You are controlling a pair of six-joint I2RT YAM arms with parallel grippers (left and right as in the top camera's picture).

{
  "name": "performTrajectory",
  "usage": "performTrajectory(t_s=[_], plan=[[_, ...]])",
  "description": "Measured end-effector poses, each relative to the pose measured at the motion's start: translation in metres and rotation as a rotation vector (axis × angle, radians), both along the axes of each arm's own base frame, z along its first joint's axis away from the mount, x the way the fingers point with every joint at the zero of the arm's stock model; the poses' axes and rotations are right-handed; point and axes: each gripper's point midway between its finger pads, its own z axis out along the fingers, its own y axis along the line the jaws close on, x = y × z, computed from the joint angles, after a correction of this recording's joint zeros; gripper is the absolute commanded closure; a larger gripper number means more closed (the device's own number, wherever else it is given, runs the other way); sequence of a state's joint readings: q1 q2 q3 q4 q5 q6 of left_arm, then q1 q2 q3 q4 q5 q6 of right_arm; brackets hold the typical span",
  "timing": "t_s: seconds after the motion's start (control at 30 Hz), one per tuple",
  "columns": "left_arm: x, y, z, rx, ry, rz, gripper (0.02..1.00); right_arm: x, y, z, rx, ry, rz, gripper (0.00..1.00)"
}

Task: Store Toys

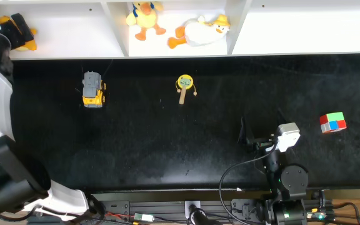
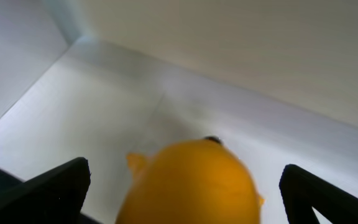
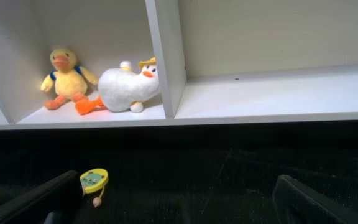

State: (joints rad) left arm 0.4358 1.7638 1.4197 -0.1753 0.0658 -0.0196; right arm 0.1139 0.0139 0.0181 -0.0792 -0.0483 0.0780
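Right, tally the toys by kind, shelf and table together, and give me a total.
Plush birds: 2 (yellow duck, white goose)
Toy vehicles: 2 (shelf vehicle, table truck)
Rattle drum: 1
Colour cube: 1
Total: 6

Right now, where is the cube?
The cube sits on the black mat at the top view's far right, right of the right gripper and in front of the shelf's right compartment.
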Motion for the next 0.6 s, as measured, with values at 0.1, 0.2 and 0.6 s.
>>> performTrajectory(t_s=[0.1, 0.2, 0.6], plan=[[-0.006, 0.002, -0.001, -0.007, 0.014, 0.007, 0.020, 0.000, 0.000, 0.000, 0.000, 0.000, 0.000, 0.005], [-0.010, -0.001, 0.002, -0.010, 0.021, 0.007, 0.020, 0.000, 0.000, 0.000, 0.000, 0.000, 0.000, 0.005], [-0.055, -0.022, -0.011, -0.031, 0.062, 0.004, 0.020, 0.000, 0.000, 0.000, 0.000, 0.000, 0.000, 0.005]])
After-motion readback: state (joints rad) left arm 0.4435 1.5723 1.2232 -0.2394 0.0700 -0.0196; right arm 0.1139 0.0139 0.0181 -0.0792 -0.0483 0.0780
